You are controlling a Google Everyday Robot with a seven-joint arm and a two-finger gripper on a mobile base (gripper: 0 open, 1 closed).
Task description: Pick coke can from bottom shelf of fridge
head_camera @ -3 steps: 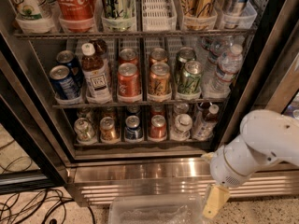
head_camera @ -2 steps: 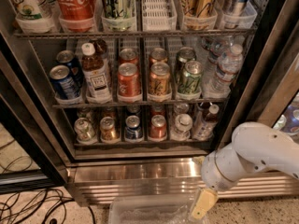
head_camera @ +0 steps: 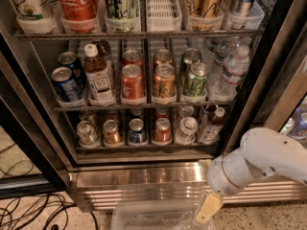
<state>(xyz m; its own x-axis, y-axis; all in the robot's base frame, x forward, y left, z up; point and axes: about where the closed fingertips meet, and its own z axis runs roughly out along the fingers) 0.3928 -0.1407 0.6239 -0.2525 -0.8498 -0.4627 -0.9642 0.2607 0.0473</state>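
The coke can [head_camera: 162,130] is a small red can with a silver top. It stands in the fourth lane of the bottom shelf [head_camera: 144,147] of the open fridge [head_camera: 33,114], between a blue can [head_camera: 137,131] and a clear bottle [head_camera: 186,128]. My gripper [head_camera: 206,209] hangs from the white arm [head_camera: 259,159] at the lower right. It is below the fridge's steel base [head_camera: 139,178], well below and to the right of the coke can, and holds nothing that I can see. Two tan fingers show.
A clear plastic bin [head_camera: 153,217] lies on the floor just left of the gripper. Cables [head_camera: 29,212] lie at the lower left. The middle shelf holds a red can [head_camera: 132,83], an orange can [head_camera: 164,80] and bottles. A tall Coca-Cola can [head_camera: 76,4] stands on the top rack.
The arm and gripper have shifted a little to the left, below the fridge's base. The cans on the shelves have not moved.
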